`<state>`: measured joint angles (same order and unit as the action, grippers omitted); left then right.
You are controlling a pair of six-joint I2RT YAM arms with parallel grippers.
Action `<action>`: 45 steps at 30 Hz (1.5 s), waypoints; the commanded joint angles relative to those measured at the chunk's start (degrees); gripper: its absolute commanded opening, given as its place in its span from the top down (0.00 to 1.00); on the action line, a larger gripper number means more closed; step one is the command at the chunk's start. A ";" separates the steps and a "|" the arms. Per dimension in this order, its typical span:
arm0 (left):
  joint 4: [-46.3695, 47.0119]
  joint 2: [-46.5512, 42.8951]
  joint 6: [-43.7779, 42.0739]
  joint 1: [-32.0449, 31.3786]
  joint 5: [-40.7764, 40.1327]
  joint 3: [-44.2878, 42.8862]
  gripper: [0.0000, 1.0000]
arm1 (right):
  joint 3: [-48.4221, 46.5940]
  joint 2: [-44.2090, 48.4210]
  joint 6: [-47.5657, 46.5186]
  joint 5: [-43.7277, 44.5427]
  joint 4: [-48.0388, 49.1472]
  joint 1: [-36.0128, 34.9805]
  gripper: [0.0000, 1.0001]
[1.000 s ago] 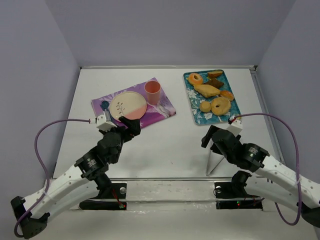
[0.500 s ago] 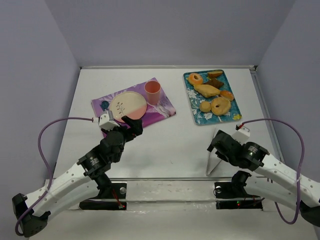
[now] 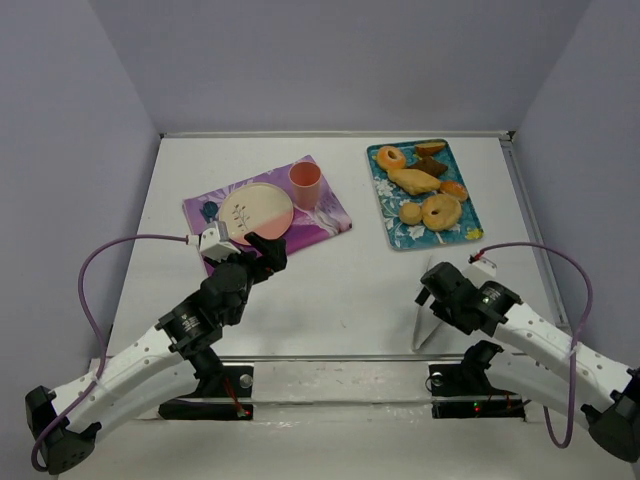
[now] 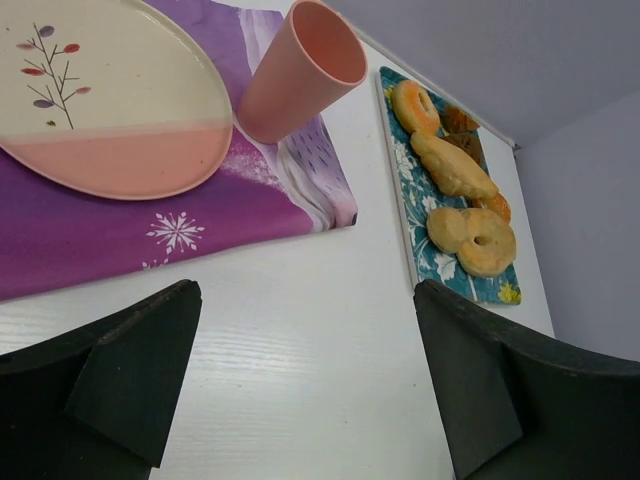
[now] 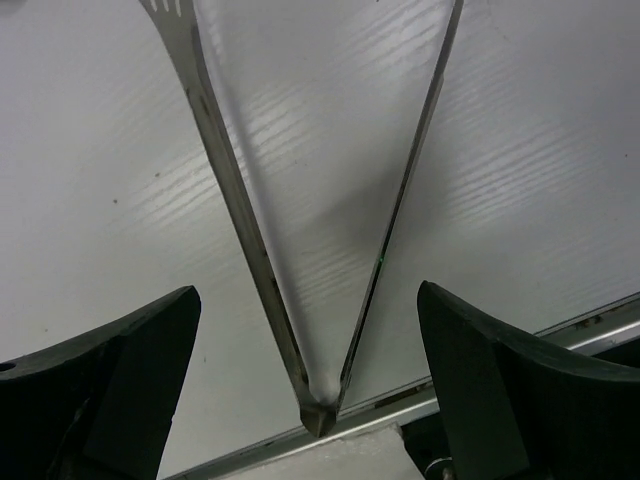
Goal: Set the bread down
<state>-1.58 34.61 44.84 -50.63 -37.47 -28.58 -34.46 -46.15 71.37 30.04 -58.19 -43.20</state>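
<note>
Right pincer (image 5: 308, 330) spread, empty, over tongs (image 5: 240, 230) flat on table (image 5: 520, 150). Left pincer (image 4: 305, 300) spread, idle. Advised: straddle both blades mid-length, close squarely, lift level

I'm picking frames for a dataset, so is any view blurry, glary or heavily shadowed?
Top external: even, soft light, everything sharp. Left wrist: plate and cup crisp, the near, dark left gripper slightly soft. Right wrist: the metal tongs gleam and cast a soft grey shadow on the table, which shows streaky glare.
</note>
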 commanded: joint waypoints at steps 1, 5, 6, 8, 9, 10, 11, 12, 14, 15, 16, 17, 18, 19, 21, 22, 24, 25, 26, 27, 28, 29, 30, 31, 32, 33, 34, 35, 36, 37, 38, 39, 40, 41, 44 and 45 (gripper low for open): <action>3.17 -0.16 -0.72 0.01 -1.02 0.63 0.01 | 2.20 -1.57 -8.78 -3.58 9.76 5.05 0.05; 3.17 -0.16 -0.72 0.01 -1.20 0.63 0.01 | 1.85 -5.34 -13.01 -6.22 13.28 6.98 0.05; 3.08 -0.24 -0.81 0.01 -1.20 0.63 0.01 | 1.68 -7.09 -13.45 -6.40 13.46 7.51 0.04; 2.90 -0.25 -0.63 0.01 -1.46 0.63 0.01 | 1.67 -8.60 -13.80 -7.01 14.51 8.13 0.03; 2.82 -0.25 -0.54 0.01 -1.64 0.72 0.01 | 1.67 -9.82 -14.07 -7.36 14.86 8.13 0.02; 2.82 -0.33 -0.63 0.01 -1.64 0.72 0.01 | 1.67 -10.27 -14.16 -7.54 15.13 8.13 0.02; 2.82 -0.51 -0.54 0.01 -1.72 0.80 0.01 | 1.76 -10.62 -13.98 -7.89 15.21 8.74 0.01; 2.82 -0.68 -0.46 0.01 -1.73 0.89 0.01 | 1.68 -10.97 -14.07 -8.15 15.39 9.27 0.01; 2.64 -1.03 -0.63 0.09 -2.25 0.89 0.01 | 1.76 -11.68 -14.16 -8.85 15.30 9.97 0.00; 2.47 -1.21 -0.54 0.09 -2.86 0.98 0.01 | 1.76 -11.86 -14.24 -9.12 15.39 10.85 0.00; 2.38 -1.30 -0.46 0.09 -3.13 1.07 0.01 | 1.85 -11.94 -14.33 -9.30 15.39 10.86 0.00; 2.20 -1.65 -0.45 0.09 -3.22 1.07 0.01 | 1.68 -12.12 -14.59 -9.74 15.48 11.73 0.00; 2.29 -1.83 -0.54 0.09 -3.39 1.07 0.01 | 1.76 -12.29 -14.77 -9.74 15.65 12.34 0.00; 2.29 -1.91 -0.46 0.09 -3.57 1.24 0.01 | 1.68 -12.47 -15.47 -9.83 15.74 12.35 0.00; 1.76 -2.26 -0.11 0.09 -4.36 1.33 0.01 | 1.24 -13.52 -16.26 -10.44 16.18 13.49 0.00; 1.67 -2.35 0.24 0.09 -5.58 1.33 0.01 | 0.97 -14.05 -17.22 -10.62 16.27 13.49 0.00; 0.19 -2.88 0.77 0.09 -6.47 1.33 0.01 | 0.53 -15.80 -18.10 -11.67 16.44 14.11 0.00; 0.09 -3.06 0.86 0.09 -6.73 1.33 0.01 | 0.01 -16.51 -18.63 -12.02 16.53 14.72 0.00; 0.00 -3.41 0.86 0.09 -6.82 1.33 0.01 | -0.26 -17.04 -19.42 -12.63 16.53 15.25 0.00; 0.18 -3.58 0.69 0.18 -6.82 1.33 0.01 | -0.52 -17.65 -19.95 -13.08 16.53 15.25 0.00; 0.18 -3.67 0.51 0.18 -7.08 1.33 0.01 | -1.05 -18.96 -20.48 -13.43 16.62 15.77 0.00; 0.18 -3.67 0.51 0.18 -7.43 1.24 0.01 | -1.22 -19.58 -21.62 -13.87 16.53 16.65 0.00; 0.18 -3.85 0.34 0.18 -7.70 1.24 0.01 | -1.49 -20.64 -22.06 -14.74 16.53 16.66 0.00; 0.18 -3.67 0.25 0.18 -8.05 1.16 0.01 | -1.66 -20.65 -22.59 -15.10 16.53 17.44 0.00; 0.27 -3.59 0.07 0.27 -8.66 0.98 0.01 | -2.01 -21.69 -23.38 -15.71 16.45 18.14 0.00; 0.44 -3.41 -0.10 0.27 -9.02 0.89 0.01 | -2.28 -22.22 -23.73 -15.98 16.45 18.15 0.00; 0.70 -3.24 -0.80 0.27 -9.89 0.72 0.01 | -2.45 -23.19 -24.26 -16.15 16.53 18.85 0.00; 0.97 -2.71 -0.98 0.36 -10.51 0.54 0.01 | -2.98 -23.89 -25.13 -16.33 16.45 19.81 0.01; 0.97 -2.27 -0.98 0.36 -11.21 0.28 0.01 | -3.24 -24.51 -25.75 -16.42 16.45 19.82 0.01; 1.14 -1.83 -1.24 0.53 -12.09 -0.07 0.01 | -3.51 -25.21 -26.54 -16.59 16.53 20.87 0.03; 1.23 -0.96 -2.20 0.71 -12.44 -0.60 0.01 | -4.12 -26.61 -27.68 -16.86 16.45 22.01 0.04; 1.49 -0.51 -2.65 0.97 -12.80 -0.86 0.01 | -4.39 -27.23 -28.39 -17.03 16.53 22.02 0.06; 2.98 0.19 -3.78 1.23 -13.15 -1.13 0.01 | -4.65 -28.11 -29.18 -17.03 16.53 22.80 0.06; 3.69 0.19 -3.79 1.41 -13.24 -1.22 0.01 | -4.83 -28.12 -29.27 -16.95 16.53 22.81 0.06; 5.98 1.51 -5.55 2.90 -12.63 -1.48 0.01 | -4.74 -28.64 -29.71 -17.04 16.53 23.51 0.10; 6.15 2.30 -6.16 3.34 -12.28 -1.74 0.01 | -4.65 -28.73 -29.80 -16.95 16.53 24.12 0.12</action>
<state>-1.19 35.33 41.43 -48.88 -45.82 -27.79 -37.80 -74.65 43.99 13.04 -42.41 -20.21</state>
